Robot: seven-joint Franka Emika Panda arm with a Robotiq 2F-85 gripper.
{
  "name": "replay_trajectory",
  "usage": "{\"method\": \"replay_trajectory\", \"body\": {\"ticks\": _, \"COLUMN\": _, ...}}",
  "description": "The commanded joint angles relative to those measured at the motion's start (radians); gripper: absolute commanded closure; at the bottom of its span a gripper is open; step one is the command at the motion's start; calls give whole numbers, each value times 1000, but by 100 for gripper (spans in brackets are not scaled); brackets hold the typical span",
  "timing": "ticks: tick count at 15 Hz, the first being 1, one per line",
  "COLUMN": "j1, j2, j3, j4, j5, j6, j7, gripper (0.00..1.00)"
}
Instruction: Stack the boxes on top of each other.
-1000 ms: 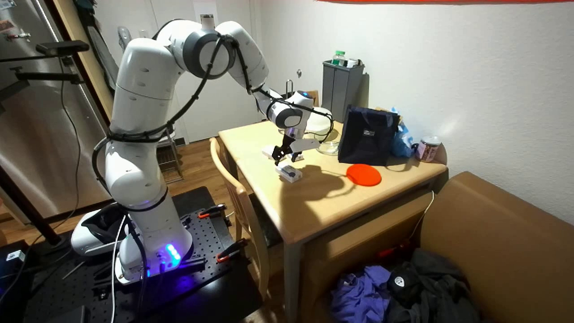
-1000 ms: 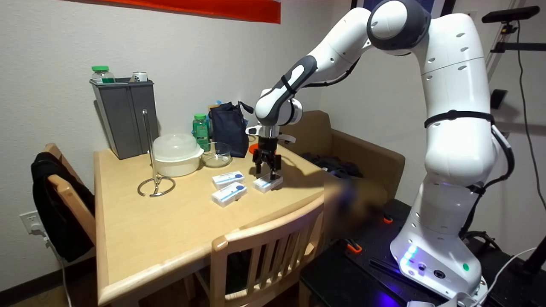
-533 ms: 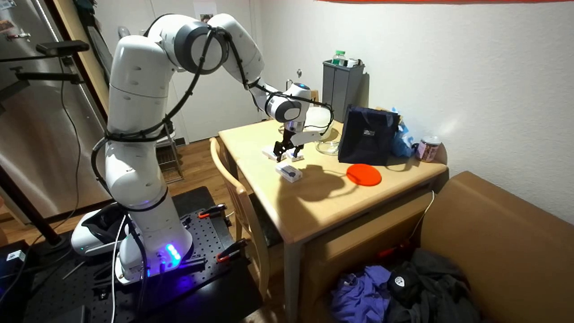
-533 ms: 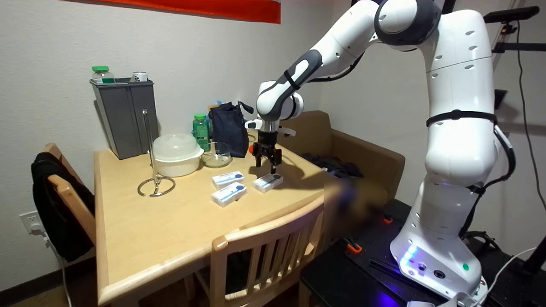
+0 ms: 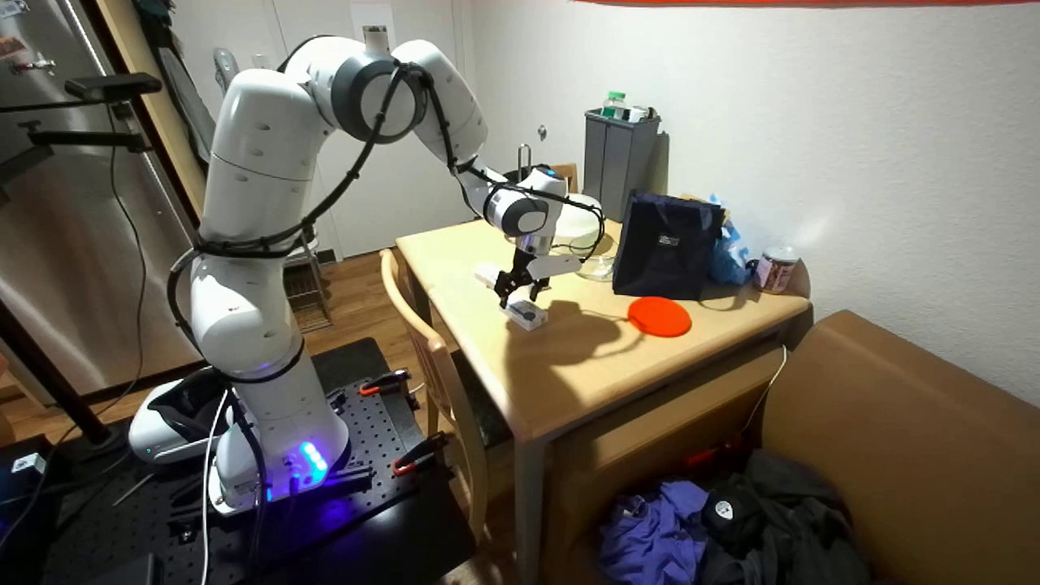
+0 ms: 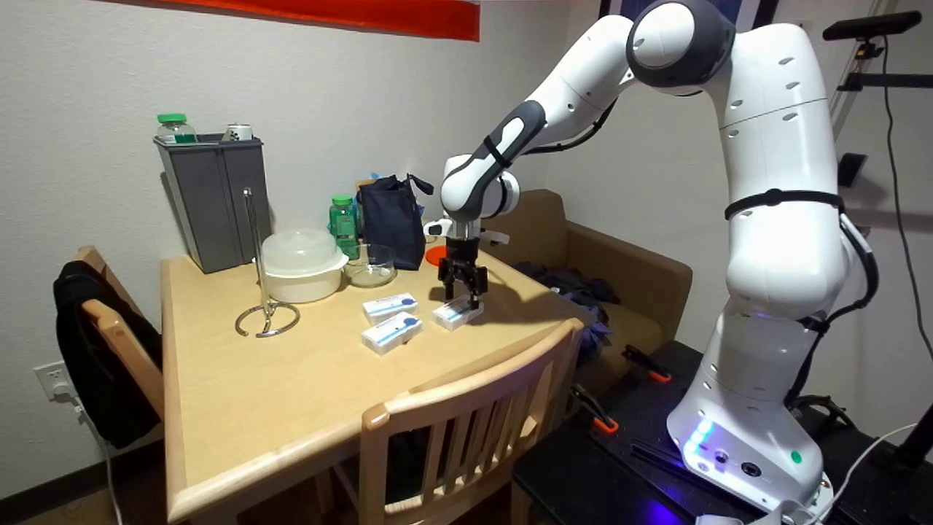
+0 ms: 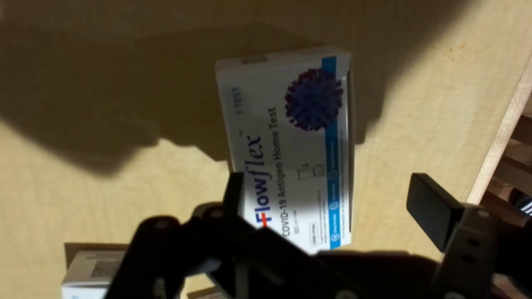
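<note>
Jaws apart, box [image 7: 291, 145] below, 2 boxes [image 6: 392, 332] nearby

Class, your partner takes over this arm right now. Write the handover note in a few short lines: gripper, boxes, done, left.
Black gripper: open, holding nothing, low over the flat white cardboard Flowflex box, which the wrist view shows off-centre between the jaws; contact unclear.
Boxes: all three lie on the pale wooden table; in an exterior view, a nearer blue-marked white box and a farther blue-marked white box sit close together, apart from the Flowflex one.
Done: nothing stacked yet.
Left: probably recentre, grip the Flowflex box, set it on another, add the third.
</note>
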Motion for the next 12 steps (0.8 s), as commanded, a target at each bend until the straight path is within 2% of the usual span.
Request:
{"method": "replay_trajectory", "body": {"ticks": 1, "j1": -11, "j2": 35, "j3": 1, "j4": 33, "j5": -31, "j6": -19, "j7": -9, "gripper": 0}}
{"method": "replay_trajectory", "body": {"ticks": 12, "j1": -21, "j2": 23, "j3": 4, "j4": 43, "j5": -53, "j6": 4, "j7": -17, "gripper": 0}}
